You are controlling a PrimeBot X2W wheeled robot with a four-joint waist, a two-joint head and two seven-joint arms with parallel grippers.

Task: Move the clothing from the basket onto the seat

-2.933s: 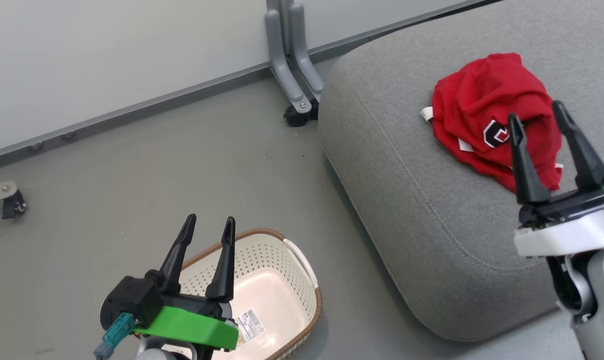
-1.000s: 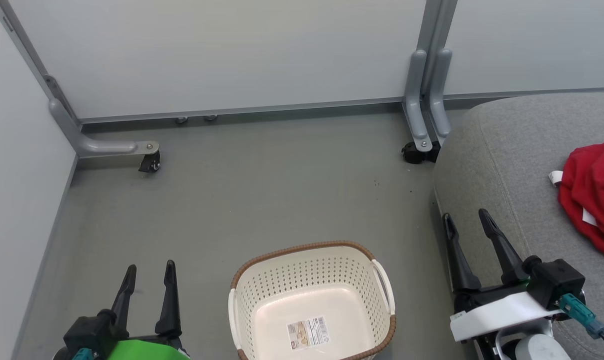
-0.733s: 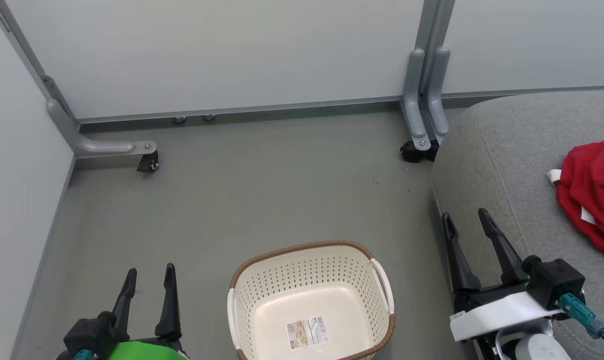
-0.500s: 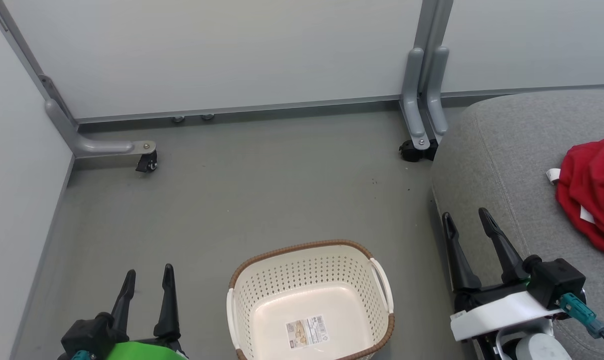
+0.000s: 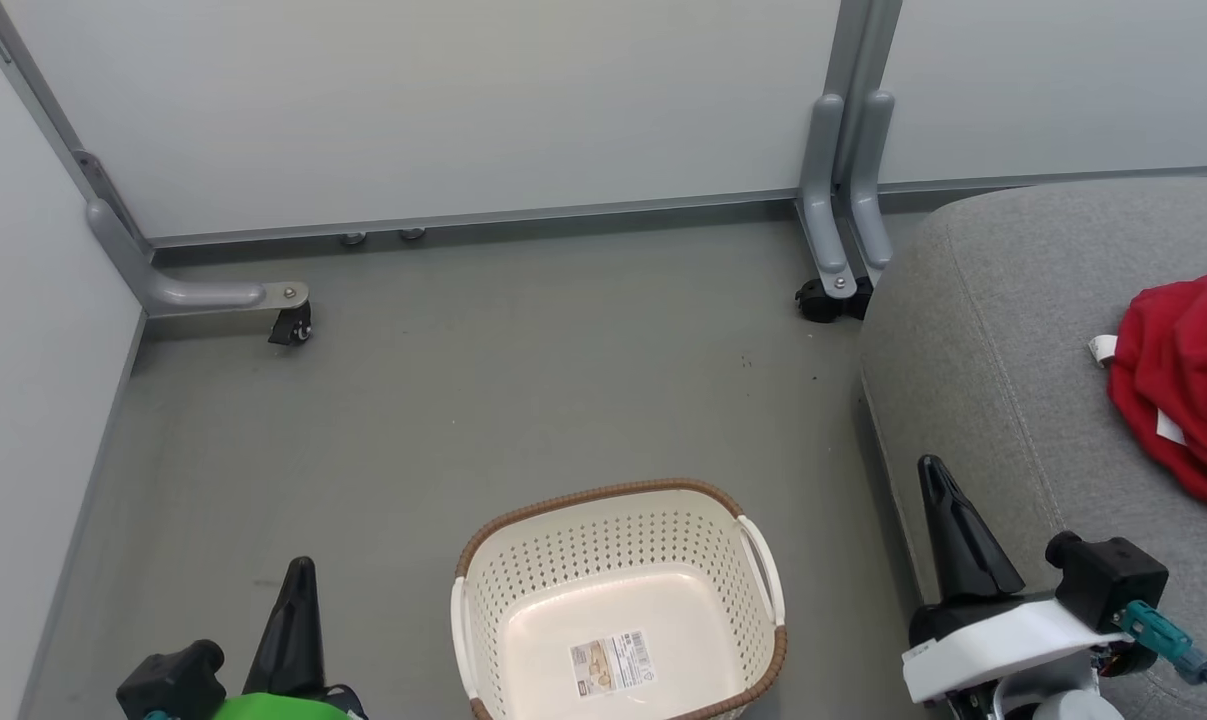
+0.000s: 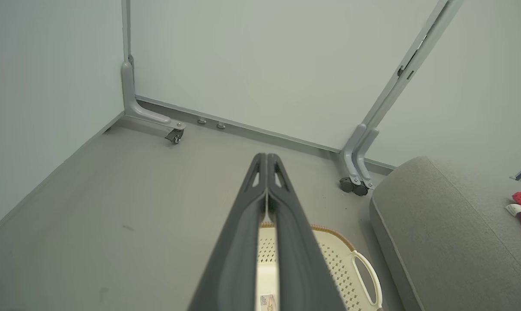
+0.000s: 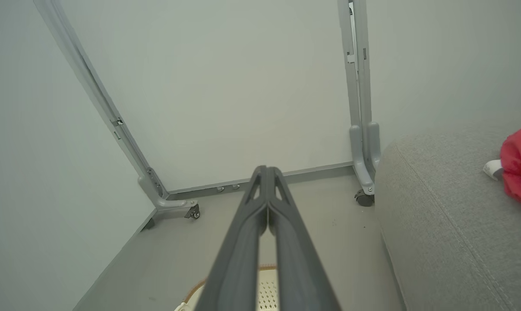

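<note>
A matte grey floor (image 5: 513, 380) runs to pale partition panels (image 5: 463, 100) on grey castered feet (image 5: 831, 285). The cream perforated basket (image 5: 603, 495) sits at 6 o'clock. The crumpled red clothing (image 5: 1178, 390) lies on the grey fabric couch (image 5: 1003, 350) at 3 o'clock. The left gripper (image 5: 301, 566) and the right gripper (image 5: 931, 466) each have their fingers pressed together.

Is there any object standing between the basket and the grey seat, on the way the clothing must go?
Nothing visible does: bare floor separates the basket from the seat. The basket holds a paper label, and red clothing lies on the seat.
</note>
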